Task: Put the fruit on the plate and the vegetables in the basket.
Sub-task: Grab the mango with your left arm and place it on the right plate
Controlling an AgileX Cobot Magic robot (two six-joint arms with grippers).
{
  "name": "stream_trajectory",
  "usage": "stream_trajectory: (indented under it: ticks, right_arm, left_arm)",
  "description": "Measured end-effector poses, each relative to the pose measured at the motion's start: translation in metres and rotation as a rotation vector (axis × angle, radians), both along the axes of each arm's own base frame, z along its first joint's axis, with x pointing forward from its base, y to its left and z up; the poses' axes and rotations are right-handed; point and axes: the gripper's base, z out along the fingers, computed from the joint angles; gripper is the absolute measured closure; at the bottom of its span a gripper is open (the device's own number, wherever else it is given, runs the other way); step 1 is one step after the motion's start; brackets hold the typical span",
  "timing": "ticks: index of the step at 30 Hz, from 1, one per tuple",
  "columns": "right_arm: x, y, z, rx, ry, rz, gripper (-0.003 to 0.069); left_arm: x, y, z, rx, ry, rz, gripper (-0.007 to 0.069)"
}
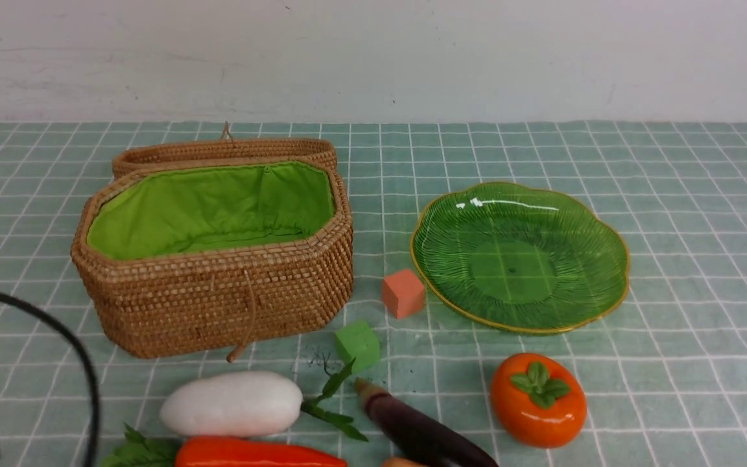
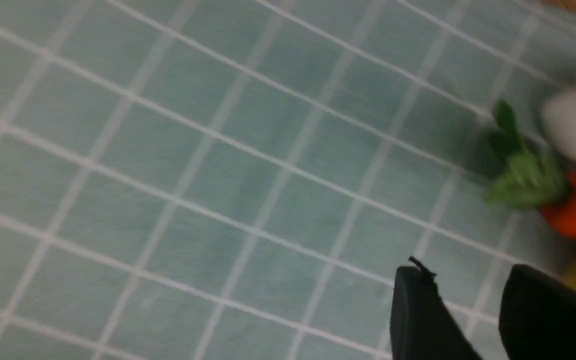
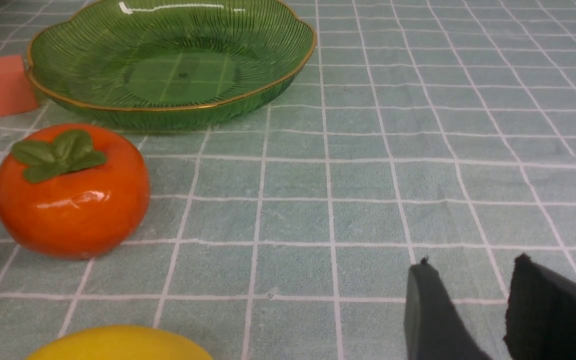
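Nothing is placed yet: basket [image 1: 218,305], centre-left, and plate [image 1: 607,285], centre-right, sit empty, radish [image 1: 231,403], carrot [image 1: 257,454], eggplant [image 1: 425,434] and persimmon [image 1: 539,402] lie along the bottom edge, and left gripper [image 2: 468,280] and right gripper [image 3: 470,272] hang parted, holding nothing.

Black two-fingered left gripper [image 2: 468,285] and matching right gripper [image 3: 473,277]: jaws of each parted by a narrow gap, holding nothing, fingers angled downward.

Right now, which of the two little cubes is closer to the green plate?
The salmon-pink cube, which sits right beside the rim of the plate. The green cube lies nearer the camera, by the leaves of the white radish.
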Motion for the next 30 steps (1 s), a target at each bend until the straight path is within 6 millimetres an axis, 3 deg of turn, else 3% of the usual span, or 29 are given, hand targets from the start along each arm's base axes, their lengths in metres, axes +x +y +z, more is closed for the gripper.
stream_trajectory:
  ticks: [8,13,17,22,30]
  right_arm:
    - [0.0,0.0,0.0,0.0,0.0,0.0,0.0417]
    - [0.0,0.0,0.0,0.0,0.0,0.0,0.0417]
    - [0.0,0.0,0.0,0.0,0.0,0.0,0.0417]
    - [0.0,0.0,0.0,0.0,0.0,0.0,0.0417]
    - [0.0,0.0,0.0,0.0,0.0,0.0,0.0417]
  left_arm:
    - [0.035,-0.04,0.017,-0.128,-0.008,-0.48,0.0377]
    - [0.038,-0.079,0.011,-0.078,-0.006,-0.722,0.0331]
    - [0.029,-0.121,0.001,0.1,-0.077,-0.998,0.0218]
    - [0.024,-0.148,-0.005,0.334,-0.212,-1.234,0.0102]
    - [0.036,-0.16,-0.033,0.54,-0.136,-1.363,0.0043]
